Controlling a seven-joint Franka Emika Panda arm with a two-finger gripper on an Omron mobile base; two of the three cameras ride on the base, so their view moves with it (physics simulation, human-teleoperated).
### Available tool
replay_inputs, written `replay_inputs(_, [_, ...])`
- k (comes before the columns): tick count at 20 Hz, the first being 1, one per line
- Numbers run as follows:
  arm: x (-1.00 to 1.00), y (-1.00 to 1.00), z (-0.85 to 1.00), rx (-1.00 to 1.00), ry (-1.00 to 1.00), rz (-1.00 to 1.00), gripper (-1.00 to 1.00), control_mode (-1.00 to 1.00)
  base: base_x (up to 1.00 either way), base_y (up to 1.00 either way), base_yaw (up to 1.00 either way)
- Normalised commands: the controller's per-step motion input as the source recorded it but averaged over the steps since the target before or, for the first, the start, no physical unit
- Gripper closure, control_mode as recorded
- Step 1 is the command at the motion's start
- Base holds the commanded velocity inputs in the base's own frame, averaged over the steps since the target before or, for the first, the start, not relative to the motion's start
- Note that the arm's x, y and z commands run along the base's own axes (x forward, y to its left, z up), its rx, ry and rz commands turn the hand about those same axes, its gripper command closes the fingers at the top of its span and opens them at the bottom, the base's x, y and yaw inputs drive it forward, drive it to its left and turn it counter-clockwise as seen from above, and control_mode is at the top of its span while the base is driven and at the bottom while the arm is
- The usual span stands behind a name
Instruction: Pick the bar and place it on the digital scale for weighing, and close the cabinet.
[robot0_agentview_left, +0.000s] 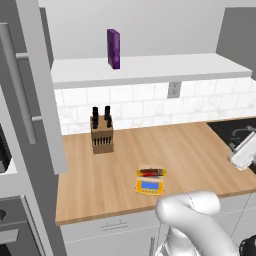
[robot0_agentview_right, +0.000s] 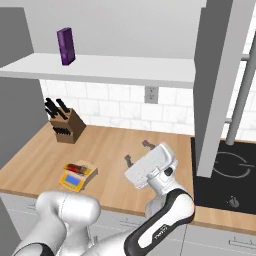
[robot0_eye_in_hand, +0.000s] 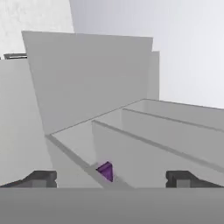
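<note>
My end effector (robot0_agentview_right: 137, 152) stood with its fingers wide apart and nothing between them, raised above the bench (robot0_agentview_right: 40, 160) and well to the sink-free side of the digital scale (robot0_agentview_right: 77, 179), nearer the hob (robot0_agentview_right: 222, 182). From the hand view it looked up toward the cabinet (robot0_eye_in_hand: 87, 83) and its white shelf. The bar (robot0_agentview_left: 151, 173) lay flat across the top plate of the scale, so I judged the weighing half of the job done. What remained was the cabinet: both light-grey doors, one left of the scale (robot0_agentview_left: 42, 85) and one right of it (robot0_agentview_right: 220, 75), stood swung out, and the purple box (robot0_agentview_left: 113, 48) sat exposed on the shelf above the scale. The knife block (robot0_agentview_left: 102, 134) stood behind the scale, by the wall. I took the door near the hob to be the closer reach.
</note>
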Motion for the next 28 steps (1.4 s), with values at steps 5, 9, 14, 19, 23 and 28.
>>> replay_inputs(5, [-0.25,-0.97,0.57,0.33,-0.15,0.0,-1.0,-1.0,0.0,0.0,0.0])
replay_inputs(9, [-0.07,-0.65,0.36,0.08,0.2,0.01,-1.0,-1.0,0.0,0.0,0.0])
replay_inputs(14, [0.14,-0.22,-0.03,0.02,0.24,0.18,-1.0,-1.0,0.0,0.0,0.0])
replay_inputs(19, [0.0,-0.72,-0.2,0.15,0.0,0.22,-1.0,-1.0,0.0,0.0,0.0])
replay_inputs(23, [0.0,-1.0,-0.05,0.23,0.0,0.21,-1.0,-1.0,0.0,0.0,0.0])
replay_inputs(28, [0.07,-0.82,0.01,0.16,0.17,0.08,-1.0,-1.0,0.0,0.0,0.0])
